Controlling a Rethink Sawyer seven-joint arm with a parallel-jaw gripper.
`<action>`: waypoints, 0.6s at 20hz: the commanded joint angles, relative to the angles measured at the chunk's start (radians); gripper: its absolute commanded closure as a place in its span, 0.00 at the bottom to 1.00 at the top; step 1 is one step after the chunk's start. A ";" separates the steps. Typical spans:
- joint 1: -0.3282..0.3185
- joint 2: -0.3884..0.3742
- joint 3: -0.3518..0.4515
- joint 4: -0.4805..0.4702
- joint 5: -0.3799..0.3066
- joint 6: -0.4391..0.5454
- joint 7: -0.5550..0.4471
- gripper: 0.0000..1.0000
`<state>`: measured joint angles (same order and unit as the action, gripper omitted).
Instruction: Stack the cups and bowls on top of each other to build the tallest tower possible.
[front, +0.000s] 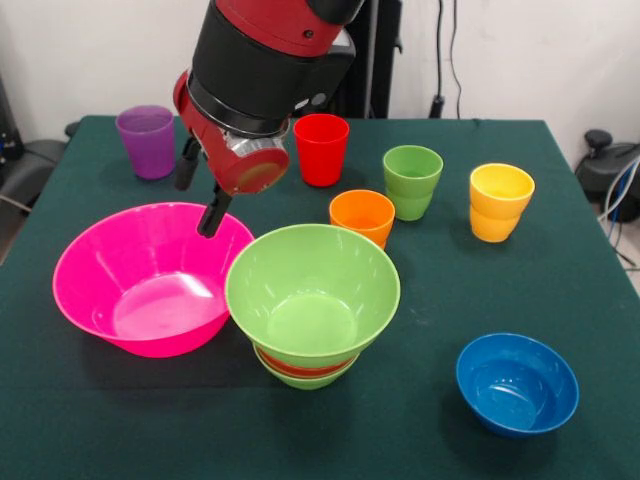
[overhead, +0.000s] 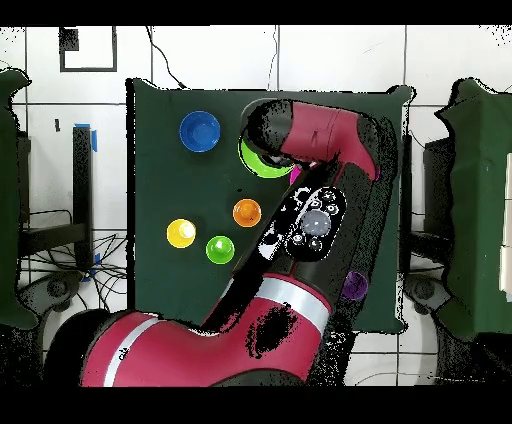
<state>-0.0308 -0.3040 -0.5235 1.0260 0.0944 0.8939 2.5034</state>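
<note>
- The pincer (front: 203, 192) is hovering open and empty over the pink bowl's (front: 150, 280) far rim.
- The pink bowl is sitting on the bench (front: 420, 420), touching the tower (front: 311, 300).
- It is looking light, stiff and slippery; pinching its thin rim seems best.

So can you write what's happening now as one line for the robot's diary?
phase: stacking | gripper: over pink bowl rim, holding nothing | tower: large green bowl on red-orange and small green | blue bowl: apart | cups: unstacked
</note>
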 joint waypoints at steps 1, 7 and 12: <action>-0.021 -0.023 0.122 0.123 -0.090 0.059 -0.190 0.00; -0.045 -0.067 0.133 0.169 -0.126 0.037 -0.237 0.00; -0.082 -0.129 0.164 0.216 -0.161 0.049 -0.315 0.00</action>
<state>-0.0792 -0.3939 -0.5029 1.1295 0.0183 0.8939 2.5034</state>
